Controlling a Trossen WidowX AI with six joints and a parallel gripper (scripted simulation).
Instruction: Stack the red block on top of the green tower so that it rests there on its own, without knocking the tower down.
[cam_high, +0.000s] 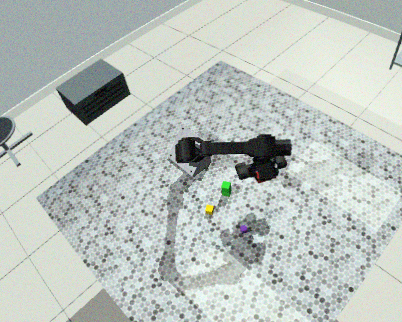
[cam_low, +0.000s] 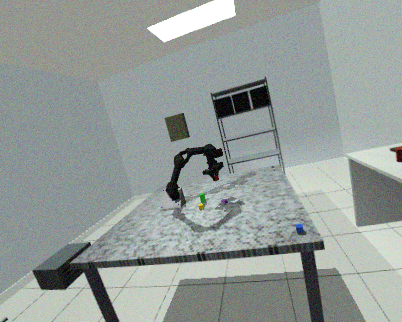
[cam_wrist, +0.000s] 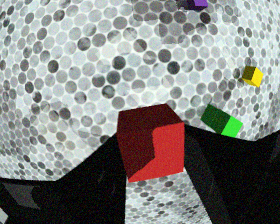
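Observation:
My gripper (cam_high: 260, 175) (cam_low: 215, 176) (cam_wrist: 146, 132) is shut on the red block (cam_high: 259, 176) (cam_low: 215, 177) (cam_wrist: 151, 141) and holds it well above the table. The green tower (cam_high: 226, 188) (cam_low: 202, 198) (cam_wrist: 221, 121) stands upright on the speckled table (cam_high: 325, 235) (cam_low: 260, 220), below and to the left of the gripper in the top view. In the wrist view it shows to the right of the held block.
A yellow block (cam_high: 209, 209) (cam_low: 201, 206) (cam_wrist: 253, 76) and a purple block (cam_high: 243, 228) (cam_low: 224, 201) (cam_wrist: 198, 0) lie on the table near the tower. A blue block (cam_low: 299, 228) sits near the table's front right corner. The arm's base (cam_high: 189, 152) stands to the left of the tower.

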